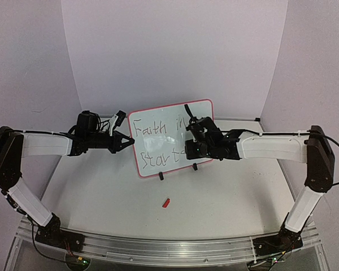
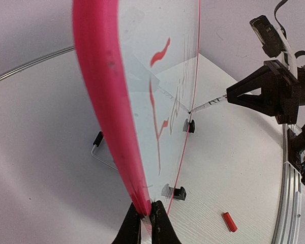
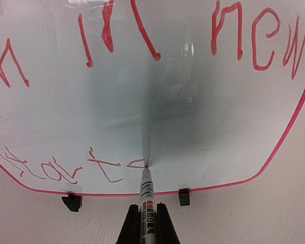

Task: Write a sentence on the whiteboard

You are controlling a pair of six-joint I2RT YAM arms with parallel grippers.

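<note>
The whiteboard (image 1: 158, 144) stands upright on two black feet mid-table, its rim red-pink. My left gripper (image 1: 127, 141) is shut on its left edge; the left wrist view shows the rim (image 2: 104, 101) pinched between the fingers. My right gripper (image 1: 190, 148) is shut on a white marker (image 3: 148, 201), whose tip touches the board at the end of the lower line. The sentence (image 3: 61, 168) reads "Faith in new" above and "Start" plus a partly drawn last letter below, in red.
A small red marker cap (image 1: 166, 202) lies on the white table in front of the board; it also shows in the left wrist view (image 2: 229, 222). Purple walls enclose the back and sides. A metal rail (image 1: 169, 248) runs along the near edge.
</note>
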